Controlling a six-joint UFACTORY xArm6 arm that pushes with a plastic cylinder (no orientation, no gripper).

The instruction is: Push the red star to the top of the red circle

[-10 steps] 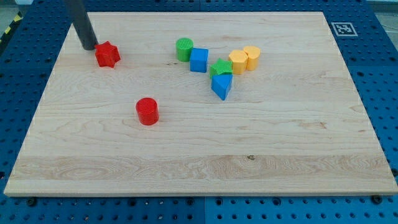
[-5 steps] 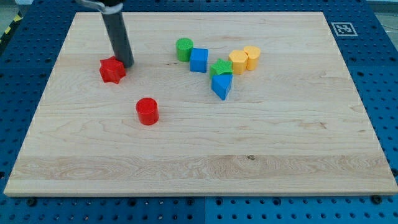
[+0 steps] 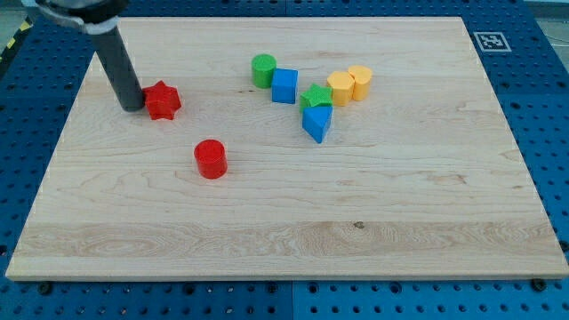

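The red star (image 3: pixel 163 100) lies on the wooden board (image 3: pixel 284 204) at the upper left. The red circle (image 3: pixel 211 159) stands below it and to its right, a clear gap apart. My tip (image 3: pixel 132 106) is at the star's left side, touching or nearly touching it. The dark rod rises from there toward the view's top left.
A cluster lies right of centre near the top: a green cylinder (image 3: pixel 263 69), a blue cube (image 3: pixel 284 85), a green star (image 3: pixel 316 96), a blue triangle (image 3: pixel 316 122), a yellow hexagon (image 3: pixel 340 89) and a yellow heart (image 3: pixel 360 81). A marker tag (image 3: pixel 489 41) sits at the board's top right corner.
My tip went from the star's upper left, over to its right side, and now stands on its left. The star slid down the view from its first spot, then slightly right.
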